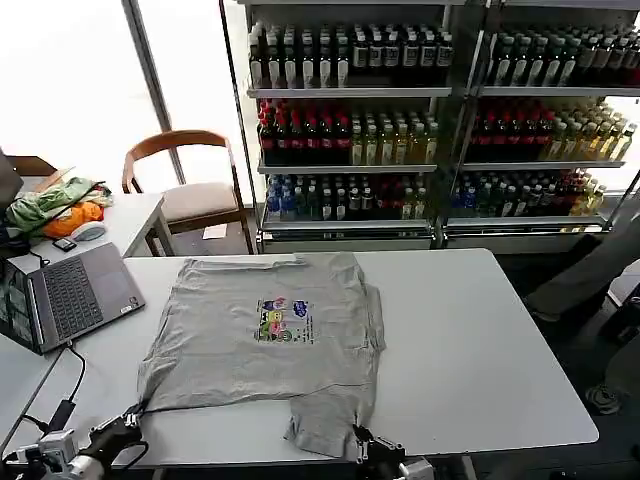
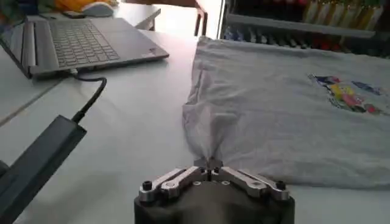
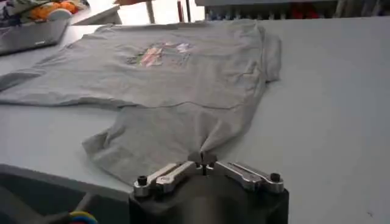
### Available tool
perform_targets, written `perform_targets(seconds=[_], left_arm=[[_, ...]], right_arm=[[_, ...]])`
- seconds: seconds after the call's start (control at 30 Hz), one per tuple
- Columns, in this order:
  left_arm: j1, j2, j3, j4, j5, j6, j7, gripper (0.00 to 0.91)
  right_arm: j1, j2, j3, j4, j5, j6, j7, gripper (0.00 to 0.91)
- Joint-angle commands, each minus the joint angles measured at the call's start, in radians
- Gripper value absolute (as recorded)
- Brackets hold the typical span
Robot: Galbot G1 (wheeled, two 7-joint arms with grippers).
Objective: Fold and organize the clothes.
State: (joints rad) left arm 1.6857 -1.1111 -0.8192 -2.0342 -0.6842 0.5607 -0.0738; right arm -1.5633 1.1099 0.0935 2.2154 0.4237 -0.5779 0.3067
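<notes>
A light grey short-sleeved shirt (image 1: 230, 350) with a small multicoloured chest print (image 1: 284, 321) lies spread on the white table (image 1: 470, 340). Its near sleeve is partly folded toward the front edge. My left gripper (image 1: 135, 412) is at the shirt's near left corner, shut on a pinch of its hem (image 2: 208, 163). Cloth rises in a small peak from the closed fingertips. My right gripper (image 1: 358, 436) is at the near edge, shut on the folded-out sleeve (image 3: 201, 157). The shirt (image 3: 183, 73) stretches away from both grippers, and its body (image 2: 286, 122) lies mostly flat.
An open laptop (image 1: 80, 295) with a cable and power brick (image 2: 36, 164) sits on the table's left side. A green-and-orange cloth bundle (image 1: 55, 205) and a mouse (image 1: 88, 231) lie on a side table by a chair (image 1: 190, 190). Bottle shelves (image 1: 400, 120) stand behind.
</notes>
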Motion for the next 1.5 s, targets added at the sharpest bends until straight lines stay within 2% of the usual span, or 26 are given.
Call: perform_targets(seconds=[0.03,0.3,0.57,0.7,0.93,1.03,1.27,1.37,1.4,1.43,1.5], left_arm=[[0.007,-0.010,0.000,-0.042,-0.006,0.001,-0.010,0.000],[0.102,-0.017,-0.018,-0.136,-0.017,0.015,-0.020,0.000],[0.181,-0.006,-0.055,-0.221,-0.016,0.017,-0.027,0.000],[0.179,0.020,-0.058,-0.221,-0.016,0.017,-0.030,0.000],[0.123,0.085,-0.057,-0.215,-0.036,0.018,-0.033,0.000],[0.072,0.116,-0.050,-0.195,-0.045,0.018,-0.036,0.000],[-0.016,0.180,-0.017,-0.134,-0.091,0.018,-0.032,0.000],[-0.014,0.186,-0.019,-0.131,-0.098,0.018,-0.030,0.000],[-0.001,0.181,-0.021,-0.135,-0.098,0.018,-0.027,0.000],[0.008,0.172,-0.021,-0.141,-0.096,0.018,-0.025,0.000],[0.018,0.154,-0.017,-0.145,-0.090,0.018,-0.020,0.000]], right_arm=[[-0.003,-0.017,0.029,0.017,0.006,0.001,-0.016,0.000],[-0.113,-0.091,0.115,0.118,0.040,0.006,-0.043,0.000],[-0.245,-0.149,0.182,0.195,0.051,0.082,-0.075,0.000],[-0.207,-0.122,0.181,0.181,0.057,0.135,-0.080,0.000],[-0.093,-0.059,0.168,0.157,0.065,0.160,-0.091,0.000],[-0.011,-0.009,0.159,0.141,0.064,0.148,-0.083,0.000],[0.081,0.025,0.143,0.087,0.064,0.141,-0.078,0.000],[0.065,0.021,0.147,0.100,0.070,0.118,-0.085,0.000],[0.046,0.015,0.147,0.111,0.069,0.117,-0.086,0.615],[0.018,0.003,0.148,0.123,0.057,0.103,-0.080,0.907],[-0.029,-0.022,0.158,0.136,0.056,0.089,-0.082,0.907]])
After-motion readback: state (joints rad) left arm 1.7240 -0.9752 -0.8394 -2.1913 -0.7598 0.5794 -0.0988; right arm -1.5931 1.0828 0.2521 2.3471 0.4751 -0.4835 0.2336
